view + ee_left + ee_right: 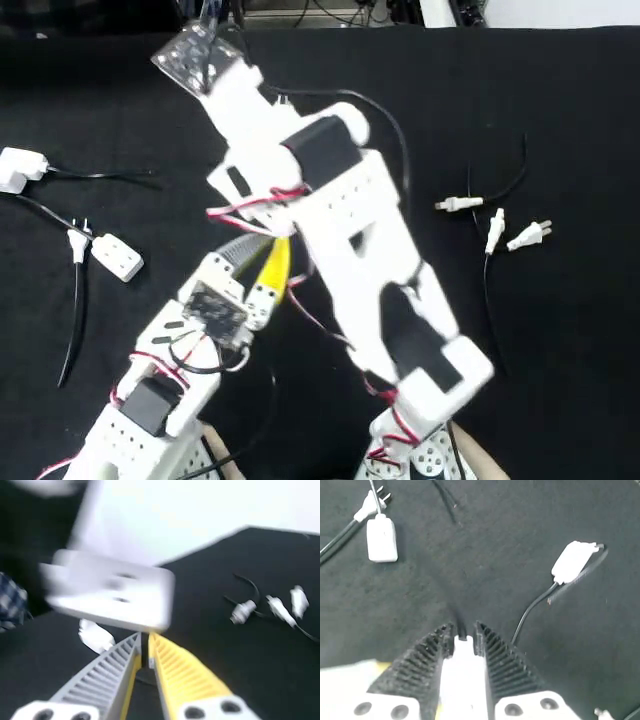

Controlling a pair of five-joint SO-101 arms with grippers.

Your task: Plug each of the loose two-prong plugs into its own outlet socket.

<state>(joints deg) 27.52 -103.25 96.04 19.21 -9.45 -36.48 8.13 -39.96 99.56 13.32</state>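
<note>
Three loose white two-prong plugs (495, 228) lie on the black cloth at the right, also seen as plugs (279, 610) in the left wrist view. One white outlet socket (117, 257) lies at the left with a plug (77, 240) beside it, apart from it. A second socket (20, 168) sits at the far left edge. My right gripper (462, 627) hangs above the cloth, shut on a white plug with a black cord at its tip; a socket (381, 539) and another socket (572, 560) lie beyond it. My left gripper (262, 255) (144, 639) has its grey and yellow fingers together under the right arm.
The right arm (350, 230) stretches diagonally over the middle of the table and crosses just above the left gripper. Thin black cords (75, 320) trail from the sockets at the left and from the plugs at the right. The table's far edge runs along the top.
</note>
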